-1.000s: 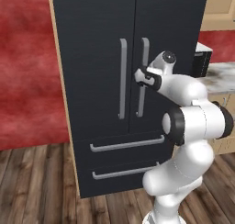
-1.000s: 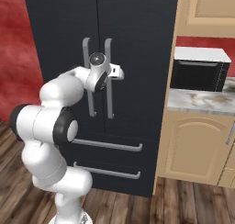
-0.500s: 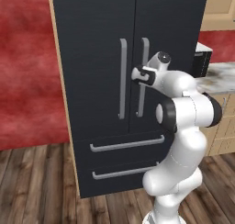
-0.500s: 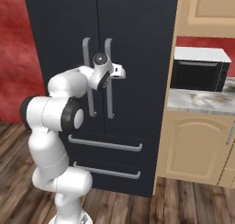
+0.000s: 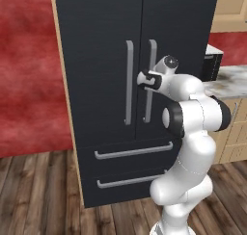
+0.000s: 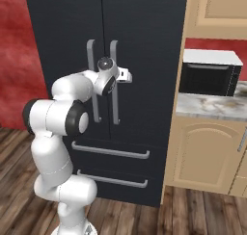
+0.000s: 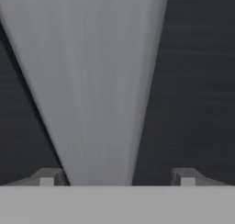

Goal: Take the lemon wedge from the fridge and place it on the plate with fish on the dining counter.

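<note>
The black two-door fridge (image 5: 101,46) (image 6: 144,32) stands with both doors shut. My gripper (image 5: 144,80) (image 6: 126,77) is at the right door's grey vertical handle (image 5: 151,56) (image 6: 115,104), about mid-height. In the hand view the handle (image 7: 96,81) runs up between my two fingertips (image 7: 46,177), close to the left one, with a gap to the right one. The gripper (image 7: 115,177) is open around the handle. The lemon wedge, the plate with fish and the dining counter are out of view.
Two lower fridge drawers (image 5: 132,150) (image 6: 110,151) sit below the doors. To the right, a black microwave (image 6: 210,72) rests on a marbled top (image 6: 212,106) over tan cabinets. A red wall (image 5: 29,84) is to the left, and the floor (image 5: 38,195) is wood.
My arm has folded in closer to the fridge, with the elbow shifting up and forward. The gripper has moved forward to the right door handle.
</note>
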